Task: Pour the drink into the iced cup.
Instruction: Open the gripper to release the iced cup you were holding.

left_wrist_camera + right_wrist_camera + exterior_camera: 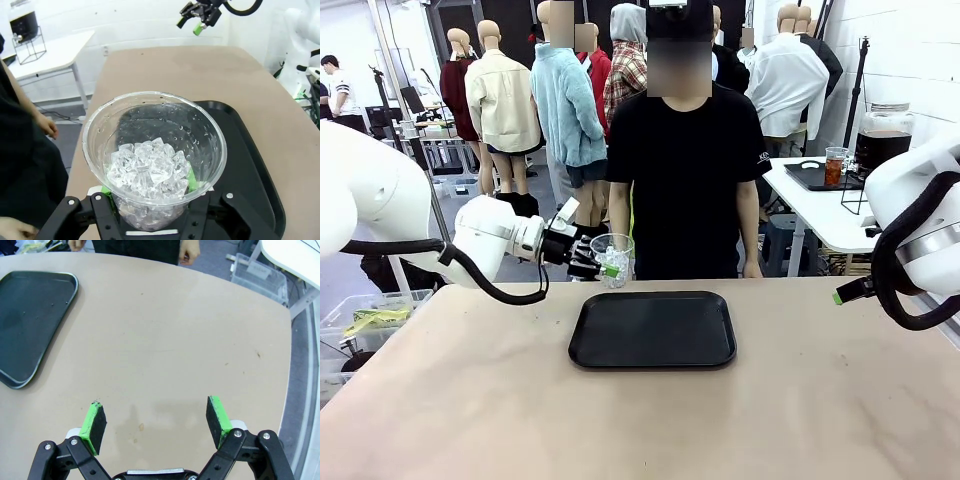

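The left gripper (608, 269) is clamped on the iced cup (155, 150), which is held near the far left corner of the black tray (653, 340). Only ice is seen inside; nothing is poured yet. The right gripper (157, 422) is spread wide, empty, over the table (165, 335). The drink (883, 148) is kept in its glass dispenser, well apart, so the whole pour is judged to remain.

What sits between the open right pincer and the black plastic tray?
Nothing: bare tan tabletop separates right pincer from black rectangular tray, per right wrist view.
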`<state>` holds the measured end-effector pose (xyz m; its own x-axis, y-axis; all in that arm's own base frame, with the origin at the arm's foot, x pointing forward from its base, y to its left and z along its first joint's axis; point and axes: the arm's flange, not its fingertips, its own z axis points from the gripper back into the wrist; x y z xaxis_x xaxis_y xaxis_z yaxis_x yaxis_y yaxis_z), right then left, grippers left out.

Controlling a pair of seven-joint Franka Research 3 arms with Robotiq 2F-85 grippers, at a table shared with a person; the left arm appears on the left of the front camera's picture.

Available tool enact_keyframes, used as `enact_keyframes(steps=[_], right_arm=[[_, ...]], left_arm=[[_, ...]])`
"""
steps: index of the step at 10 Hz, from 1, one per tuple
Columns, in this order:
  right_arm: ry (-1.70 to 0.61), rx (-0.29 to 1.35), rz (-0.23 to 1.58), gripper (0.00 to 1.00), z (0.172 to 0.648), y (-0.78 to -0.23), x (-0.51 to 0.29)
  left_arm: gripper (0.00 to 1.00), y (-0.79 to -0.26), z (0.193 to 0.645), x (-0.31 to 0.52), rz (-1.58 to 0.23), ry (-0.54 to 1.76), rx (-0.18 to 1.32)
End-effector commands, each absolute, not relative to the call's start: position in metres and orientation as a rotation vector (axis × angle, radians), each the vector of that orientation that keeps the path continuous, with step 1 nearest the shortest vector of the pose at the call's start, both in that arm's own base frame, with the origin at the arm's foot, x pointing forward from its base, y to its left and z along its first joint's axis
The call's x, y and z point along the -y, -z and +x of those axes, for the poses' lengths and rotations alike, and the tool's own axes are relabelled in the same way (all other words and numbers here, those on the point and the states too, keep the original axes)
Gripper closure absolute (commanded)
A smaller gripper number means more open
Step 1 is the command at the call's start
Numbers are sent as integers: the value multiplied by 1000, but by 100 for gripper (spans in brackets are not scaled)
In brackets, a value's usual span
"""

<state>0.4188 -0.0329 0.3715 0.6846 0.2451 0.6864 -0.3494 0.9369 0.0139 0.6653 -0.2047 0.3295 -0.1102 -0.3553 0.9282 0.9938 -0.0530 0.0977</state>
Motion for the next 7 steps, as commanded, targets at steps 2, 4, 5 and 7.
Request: enact_keyframes(steps=[2,4,5,7], right_arm=[[-335,758,152,0,417,-368,34],[-335,758,152,0,417,-368,34],[-335,758,152,0,417,-368,34],[-335,758,152,0,417,-368,34]], left_arm=[[39,-361,677,218,-846,1467,1068],[39,-373,700,222,-842,1417,1099],[39,-373,707,221,-843,1397,1099],[39,-376,707,219,-846,1392,1107]])
